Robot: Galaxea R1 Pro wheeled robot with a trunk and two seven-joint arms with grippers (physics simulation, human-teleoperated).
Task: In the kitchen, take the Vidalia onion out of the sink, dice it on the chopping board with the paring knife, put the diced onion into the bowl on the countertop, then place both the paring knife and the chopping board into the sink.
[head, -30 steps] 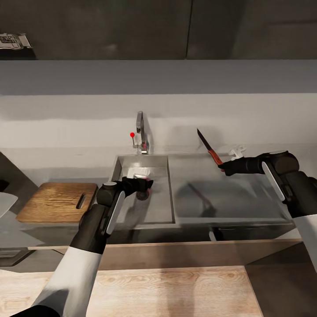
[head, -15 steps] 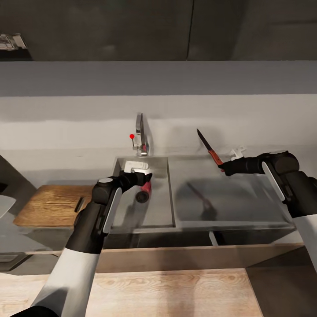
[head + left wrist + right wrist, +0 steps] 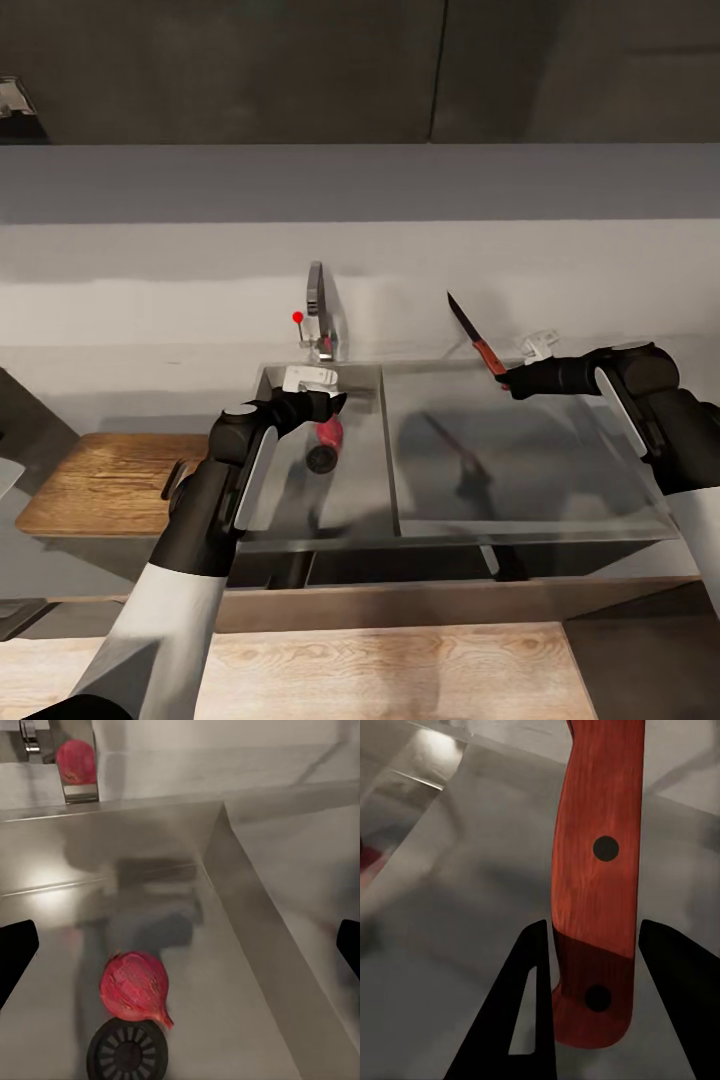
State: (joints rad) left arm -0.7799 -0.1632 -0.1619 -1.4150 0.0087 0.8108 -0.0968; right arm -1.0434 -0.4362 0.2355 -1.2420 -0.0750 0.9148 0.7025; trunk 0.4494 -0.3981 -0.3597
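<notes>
head: high, facing sink (image 3: pixel 340 470) | wrists: close (left shares basin; right hugs knife handle (image 3: pixel 592 885))

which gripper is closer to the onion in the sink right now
Left. The left gripper hangs open just above the onion, which lies in the sink by the drain. The right gripper is off over the drainboard, holding the knife.

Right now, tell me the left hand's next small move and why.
Probably lower the open left hand straight down around the Vidalia onion and close. The onion lies loose on the sink floor by the drain, between the spread fingers in the left wrist view, while the right hand already holds the paring knife.
</notes>
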